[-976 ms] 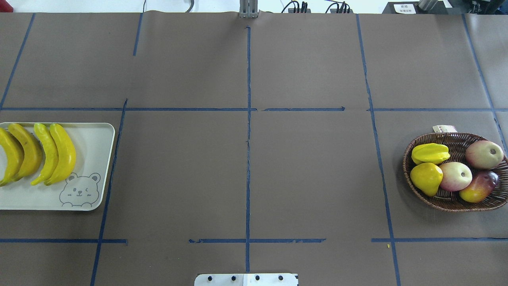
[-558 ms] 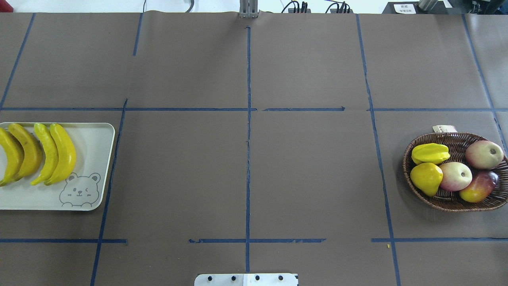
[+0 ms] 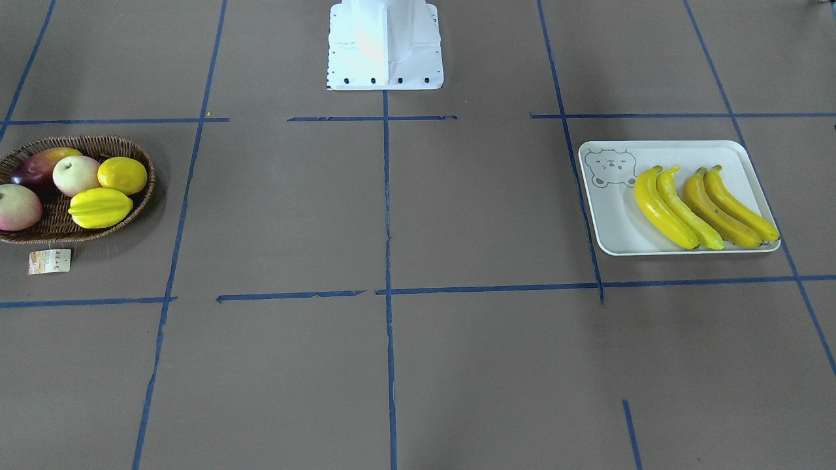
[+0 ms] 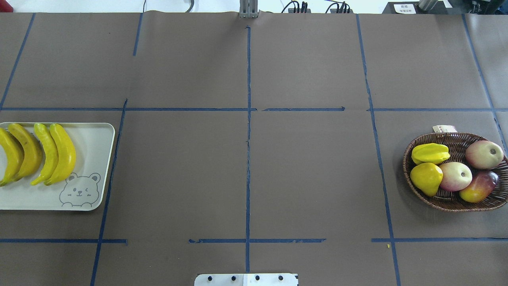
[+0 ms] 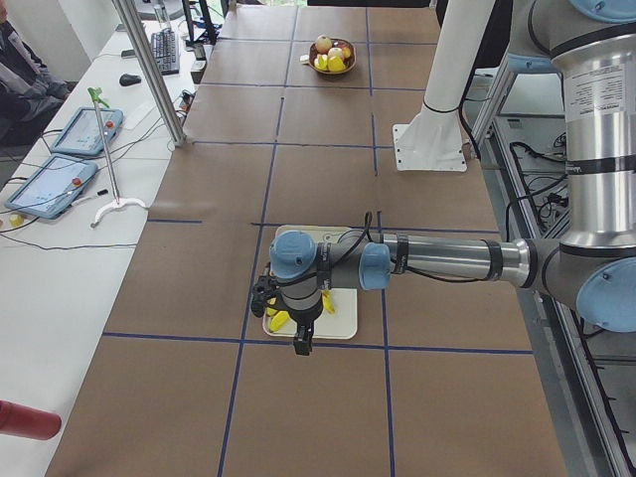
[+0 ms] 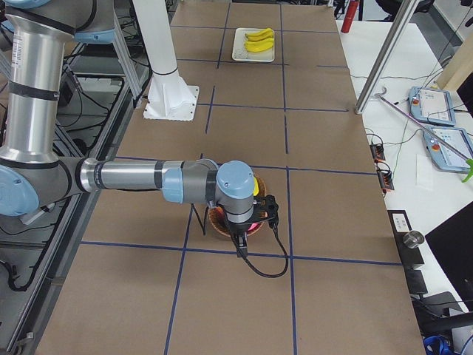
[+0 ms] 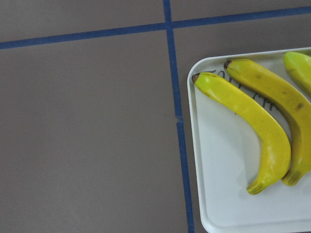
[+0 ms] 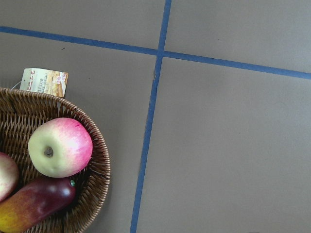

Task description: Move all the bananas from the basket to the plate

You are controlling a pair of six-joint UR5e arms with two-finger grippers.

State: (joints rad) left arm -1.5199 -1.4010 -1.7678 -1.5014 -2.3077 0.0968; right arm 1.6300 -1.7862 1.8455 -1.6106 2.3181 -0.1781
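Task looks done: bananas (image 4: 65, 153) lie on plate (image 4: 91, 151) below left jaws, none in basket (image 4: 444, 203) below right jaws; jaw gaps cannot be told; lift straight clear

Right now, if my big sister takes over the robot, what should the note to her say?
Left tool: over the plate; whether it is open or shut cannot be told.
Right tool: over the basket; open or shut cannot be told either.
Bananas: all four lie side by side on the plate.
The basket holds only other fruit, like the starfruit; no banana shows in it.
Done: every banana is moved.
Left: probably nothing but parking the arms.
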